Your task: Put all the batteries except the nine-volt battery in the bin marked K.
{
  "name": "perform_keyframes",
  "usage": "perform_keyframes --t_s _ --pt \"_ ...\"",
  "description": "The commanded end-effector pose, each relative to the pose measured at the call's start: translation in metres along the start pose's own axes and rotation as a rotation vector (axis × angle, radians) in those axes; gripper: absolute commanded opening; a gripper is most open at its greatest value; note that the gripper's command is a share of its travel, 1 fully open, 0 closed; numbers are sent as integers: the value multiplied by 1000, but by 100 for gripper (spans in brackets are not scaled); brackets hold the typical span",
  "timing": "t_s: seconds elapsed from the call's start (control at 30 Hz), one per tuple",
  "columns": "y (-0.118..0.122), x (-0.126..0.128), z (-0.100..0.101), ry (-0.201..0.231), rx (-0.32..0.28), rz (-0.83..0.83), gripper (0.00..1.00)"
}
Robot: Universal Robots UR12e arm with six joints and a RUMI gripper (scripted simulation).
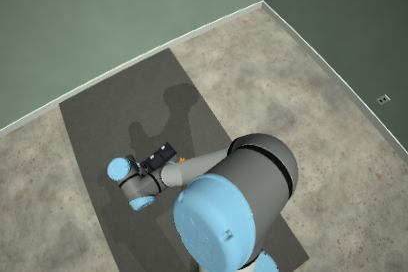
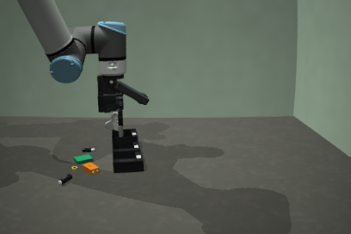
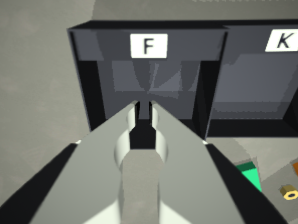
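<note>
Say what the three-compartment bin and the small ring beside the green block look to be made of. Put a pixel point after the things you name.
Three-compartment bin (image 2: 128, 167) (image 3: 150, 26): probably matte plastic, judging by its dark, even walls with only soft shine.
Small ring (image 2: 74, 168) (image 3: 285, 190): likely brass, from its yellow-gold colour, though painted plastic is possible.

The gripper points toward the bin marked F, its two pale fingers closed to a narrow gap. The bin marked K adjoins it on the right, partly cut off. Both white labels sit on the far side. Nearer, at the right, lie a green block, a brass-coloured ring and a sliver of something orange.
</note>
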State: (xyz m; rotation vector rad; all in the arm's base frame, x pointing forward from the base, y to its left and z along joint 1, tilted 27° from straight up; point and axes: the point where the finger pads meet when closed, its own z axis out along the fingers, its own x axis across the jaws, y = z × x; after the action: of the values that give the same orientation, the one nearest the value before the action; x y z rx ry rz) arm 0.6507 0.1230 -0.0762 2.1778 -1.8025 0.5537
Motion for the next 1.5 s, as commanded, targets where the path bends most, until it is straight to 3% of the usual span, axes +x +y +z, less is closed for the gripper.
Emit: perform_keyframes --t_s 0.0,0.77,1.47 --pt "-1 0 -1 0 1 0 4" --pt "-1 0 -1 0 1 0 4" --pt "-1 0 -26 0 1 0 4"
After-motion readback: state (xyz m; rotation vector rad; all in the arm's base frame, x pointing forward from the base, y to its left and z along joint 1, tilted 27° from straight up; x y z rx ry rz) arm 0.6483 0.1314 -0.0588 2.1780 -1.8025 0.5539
